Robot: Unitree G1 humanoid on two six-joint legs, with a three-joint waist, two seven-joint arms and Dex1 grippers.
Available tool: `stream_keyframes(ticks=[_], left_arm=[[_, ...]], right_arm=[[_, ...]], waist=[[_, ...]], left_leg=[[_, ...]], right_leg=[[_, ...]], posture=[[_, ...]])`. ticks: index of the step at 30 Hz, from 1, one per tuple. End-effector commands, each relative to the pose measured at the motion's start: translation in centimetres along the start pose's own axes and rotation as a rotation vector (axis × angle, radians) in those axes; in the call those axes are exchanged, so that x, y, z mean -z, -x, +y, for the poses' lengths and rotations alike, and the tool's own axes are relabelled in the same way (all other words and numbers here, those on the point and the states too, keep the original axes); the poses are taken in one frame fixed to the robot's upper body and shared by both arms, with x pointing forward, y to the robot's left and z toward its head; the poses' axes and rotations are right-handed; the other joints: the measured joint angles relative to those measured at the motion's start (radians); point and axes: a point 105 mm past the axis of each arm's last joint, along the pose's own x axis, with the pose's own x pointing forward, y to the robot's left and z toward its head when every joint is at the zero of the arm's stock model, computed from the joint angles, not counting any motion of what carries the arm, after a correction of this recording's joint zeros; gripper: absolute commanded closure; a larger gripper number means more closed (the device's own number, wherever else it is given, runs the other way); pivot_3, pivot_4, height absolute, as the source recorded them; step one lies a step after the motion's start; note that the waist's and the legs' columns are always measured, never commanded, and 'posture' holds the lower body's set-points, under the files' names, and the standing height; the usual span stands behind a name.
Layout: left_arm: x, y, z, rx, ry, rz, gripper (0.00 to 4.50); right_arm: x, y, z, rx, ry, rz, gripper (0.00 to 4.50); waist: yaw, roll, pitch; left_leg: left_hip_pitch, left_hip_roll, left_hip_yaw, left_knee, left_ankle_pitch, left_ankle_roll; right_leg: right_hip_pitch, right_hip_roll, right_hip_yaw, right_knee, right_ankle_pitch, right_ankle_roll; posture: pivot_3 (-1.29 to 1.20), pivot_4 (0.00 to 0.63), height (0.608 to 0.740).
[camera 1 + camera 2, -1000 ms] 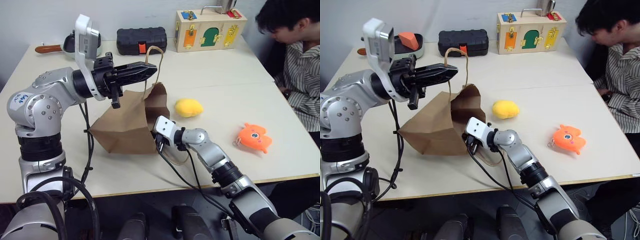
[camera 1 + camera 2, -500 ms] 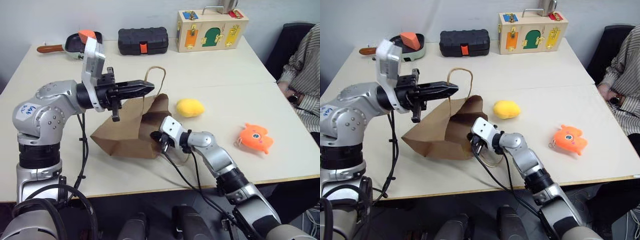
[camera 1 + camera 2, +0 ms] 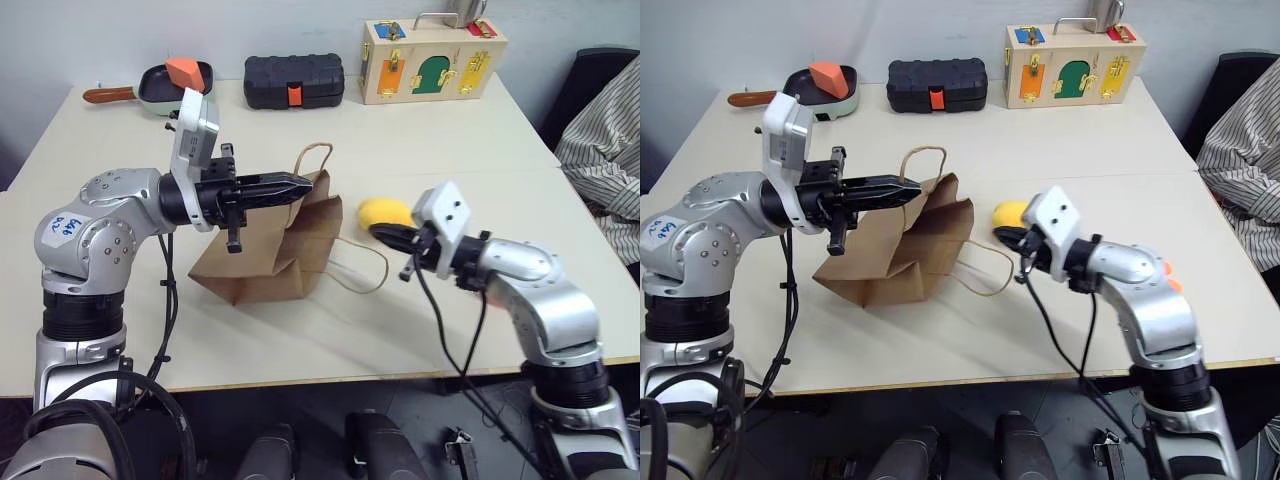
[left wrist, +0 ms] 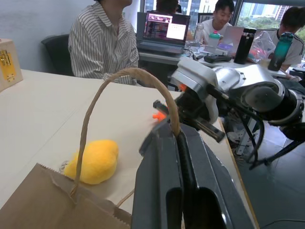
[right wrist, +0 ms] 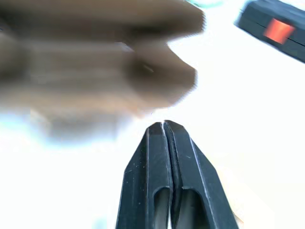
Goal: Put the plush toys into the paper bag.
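Note:
The brown paper bag [image 3: 262,255] lies slumped on the table with its mouth toward the right. My left gripper [image 3: 303,183] is level above it, shut on the bag's upper loop handle [image 4: 125,75], which arches over its fingers. The other handle [image 3: 362,270] lies flat on the table. The yellow plush toy [image 3: 384,209] sits just right of the bag's mouth. My right gripper [image 3: 384,232] hovers in front of it, shut and holding nothing [image 5: 164,125]. The orange plush toy [image 3: 1164,268] peeks out from behind my right forearm.
At the table's far edge stand a black ribbed case [image 3: 294,80], a wooden latch box [image 3: 433,60] and a small pan with an orange block [image 3: 176,74]. A person in a striped shirt [image 3: 606,140] sits at the right side.
My right gripper has pulled away from the bag's mouth, up and to the right, to just beside the yellow toy. The left gripper has sunk slightly with the handle.

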Motion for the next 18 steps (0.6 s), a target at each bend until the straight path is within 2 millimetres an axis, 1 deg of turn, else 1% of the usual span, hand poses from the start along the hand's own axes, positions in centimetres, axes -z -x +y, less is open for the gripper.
stream_keyframes(ticks=[1,3,5,9,13,15,18], left_arm=[[-0.6,-0.3,-0.8,0.032,-0.044,-0.007,4.5],[-0.6,-0.4,-0.9,0.037,-0.045,-0.006,4.5],[-0.7,-0.4,-0.9,0.039,-0.045,-0.005,4.5],[-0.7,-0.4,-0.8,0.04,-0.048,-0.003,4.5],[-0.8,-0.4,-0.8,0.04,-0.051,-0.001,4.5],[-0.8,-0.3,-0.9,0.039,-0.052,-0.002,4.5],[-0.9,-0.3,-0.7,0.031,-0.052,-0.006,4.5]], right_arm=[[0.9,-0.3,-1.7,0.065,0.151,0.054,3.26],[1.7,-1.1,-2.2,0.077,0.237,0.083,2.55],[2.1,-2.2,-2.6,0.086,0.346,0.1,1.85],[2.6,-4.2,-2.6,0.064,0.586,0.116,0.45],[3.4,-6.1,-2.9,0.057,0.749,0.144,0.45],[4.4,-6.9,-3.2,0.053,0.795,0.17,0.45],[5.6,-7.4,-3.7,0.06,0.799,0.189,1.06]], waist=[[-0.001,0.0,0.0],[-0.004,0.0,0.0],[-0.005,0.0,0.0],[-0.007,0.0,0.0],[-0.008,0.0,0.0],[-0.008,0.0,0.0],[-0.008,0.0,0.0]], left_leg=[[0.0,0.0,0.0,0.0,0.0,0.0],[0.0,0.0,0.001,0.0,0.0,0.0],[0.0,0.0,0.002,-0.001,0.0,0.0],[0.0,0.0,0.002,-0.001,0.0,0.0],[0.0,0.0,0.002,0.0,0.0,0.0],[0.0,0.0,0.002,0.0,0.0,0.0],[0.0,-0.001,0.002,0.0,0.0,0.0]], right_leg=[[0.0,0.0,0.0,0.0,0.0,0.0],[0.0,0.0,0.0,0.0,0.0,0.0],[-0.001,0.0,0.0,0.0,0.0,0.0],[-0.004,0.0,0.0,0.002,0.0,0.0],[-0.005,0.0,0.0,0.002,0.0,0.0],[-0.005,0.0,0.0,0.002,0.0,0.0],[-0.005,0.0,0.0,0.002,0.0,0.0]], posture=[[0.0,0.15,0.74],[0.0,0.15,0.74],[0.0,0.15,0.74],[0.0,0.15,0.74],[0.0,0.15,0.74],[0.0,0.15,0.74],[0.0,0.15,0.74]])
